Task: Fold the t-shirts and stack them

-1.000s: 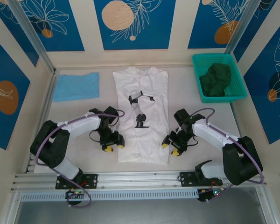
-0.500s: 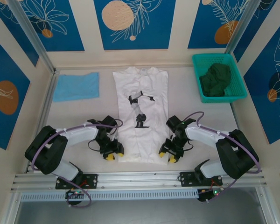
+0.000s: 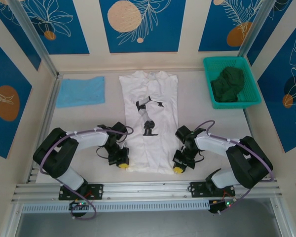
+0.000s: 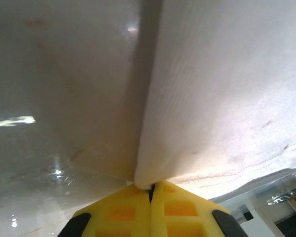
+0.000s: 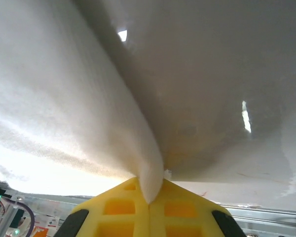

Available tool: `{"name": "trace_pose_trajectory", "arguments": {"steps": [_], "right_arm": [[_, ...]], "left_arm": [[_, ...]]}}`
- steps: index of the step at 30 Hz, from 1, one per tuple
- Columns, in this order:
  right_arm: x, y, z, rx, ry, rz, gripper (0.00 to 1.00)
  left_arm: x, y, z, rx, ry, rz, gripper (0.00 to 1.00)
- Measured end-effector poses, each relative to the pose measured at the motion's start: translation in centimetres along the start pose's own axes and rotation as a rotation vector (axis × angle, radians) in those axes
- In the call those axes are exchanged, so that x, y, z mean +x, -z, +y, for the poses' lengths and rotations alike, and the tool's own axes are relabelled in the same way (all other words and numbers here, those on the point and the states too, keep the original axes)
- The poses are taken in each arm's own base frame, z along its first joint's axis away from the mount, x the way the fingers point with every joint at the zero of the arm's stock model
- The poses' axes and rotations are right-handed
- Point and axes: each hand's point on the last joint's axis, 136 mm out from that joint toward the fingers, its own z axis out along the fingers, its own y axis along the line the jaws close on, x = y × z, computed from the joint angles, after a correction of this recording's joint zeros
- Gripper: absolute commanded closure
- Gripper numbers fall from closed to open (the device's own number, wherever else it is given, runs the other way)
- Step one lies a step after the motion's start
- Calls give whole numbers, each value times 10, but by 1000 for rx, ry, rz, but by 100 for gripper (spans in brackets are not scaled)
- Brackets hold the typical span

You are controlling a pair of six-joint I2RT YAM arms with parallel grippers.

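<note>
I count two t-shirts on the table. The white t-shirt, the larger one, lies flat at the centre, collar at the far end, black prints on the chest, sides folded in to a long strip. One green basket stands at the far right. The light-blue t-shirt lies folded at the far left, well apart from the white one. One dark green cloth is bunched inside the basket. Two grippers are at the near hem. The left gripper has its yellow fingers pressed together on the hem's left corner. The right gripper pinches the right corner likewise, cloth between its fingers.
</note>
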Motion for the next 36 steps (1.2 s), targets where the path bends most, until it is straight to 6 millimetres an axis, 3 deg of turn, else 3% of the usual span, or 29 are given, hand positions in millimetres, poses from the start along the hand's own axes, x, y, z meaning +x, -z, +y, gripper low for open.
{"name": "trace_pose_trajectory", "arguments": {"steps": [4, 15, 19, 22, 26, 30, 33, 36], "right_arm": [[7, 9, 0, -24, 15, -10, 100], [41, 21, -2, -65, 16, 88, 100], [49, 38, 8, -97, 28, 100, 100], [43, 64, 28, -161, 37, 66, 100], [15, 111, 57, -290, -2, -28, 100], [-24, 149, 84, -369, -56, -90, 100], [-57, 166, 106, -382, -79, -115, 100], [-95, 173, 124, -385, -101, -143, 100]], "left_arm": [[8, 2, 3, -47, -37, 12, 100], [53, 22, 7, -87, -76, 57, 100], [64, 38, 4, -86, -70, 64, 100], [59, 57, -13, -48, -67, 39, 100], [30, 97, -41, 53, -22, -45, 100], [-21, 145, -67, 147, 37, -155, 100], [-64, 168, -73, 177, 88, -205, 100], [-107, 176, -69, 174, 148, -226, 100]]}}
